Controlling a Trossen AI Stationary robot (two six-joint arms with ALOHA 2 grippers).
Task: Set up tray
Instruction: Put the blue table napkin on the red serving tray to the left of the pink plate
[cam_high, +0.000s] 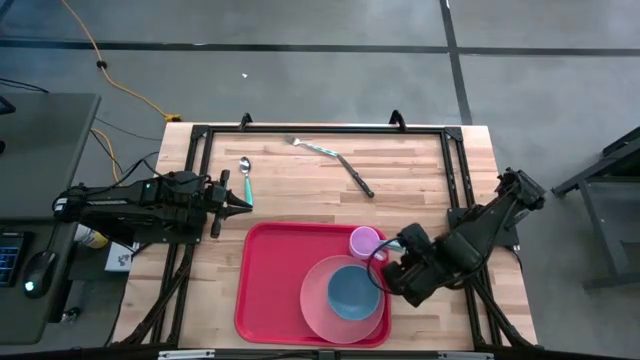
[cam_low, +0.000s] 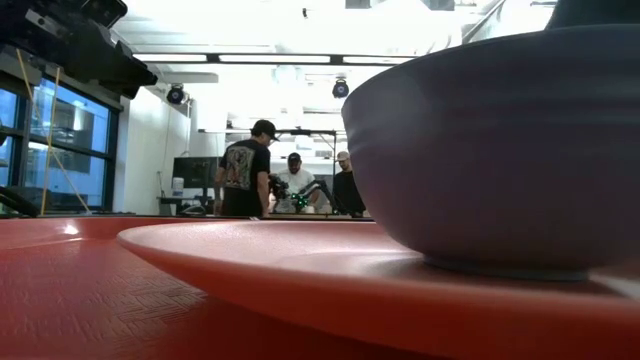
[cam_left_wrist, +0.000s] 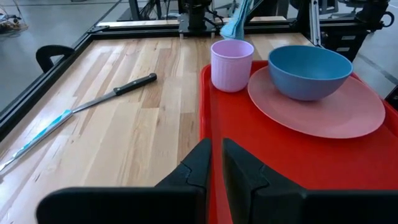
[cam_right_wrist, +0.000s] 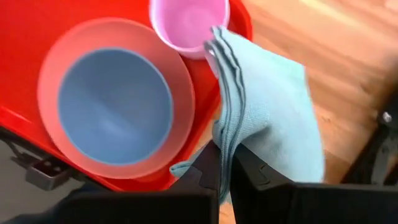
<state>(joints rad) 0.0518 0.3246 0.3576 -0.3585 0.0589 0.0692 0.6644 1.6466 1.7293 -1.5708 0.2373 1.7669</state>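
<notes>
The red tray (cam_high: 275, 290) lies at the table's near middle. On it sit a salmon-pink plate (cam_high: 318, 312) bearing a blue bowl (cam_high: 353, 292), and a pink cup (cam_high: 365, 241) at the tray's far right corner. My right gripper (cam_high: 392, 272) hovers over the tray's right rim, pointing down, shut on a light blue cloth (cam_right_wrist: 267, 106). The cloth (cam_left_wrist: 239, 18) also shows behind the cup in the left wrist view. My left gripper (cam_high: 243, 205) waits at the table's left, its fingers (cam_left_wrist: 202, 163) nearly together with nothing between them. My right gripper pinches the cloth at a folded edge (cam_right_wrist: 225, 152) between its two fingers, with several layers showing along that edge. The fingers come from above, pointing down. The cloth hangs slack below them, beside the cup and over the tray's right rim.
A spoon (cam_high: 246, 180), a fork (cam_high: 315, 147) and a black-handled knife (cam_high: 358, 178) lie on the bare wood at the far side. A black frame (cam_high: 455, 170) runs round the table. People stand in the room behind (cam_low: 250, 170).
</notes>
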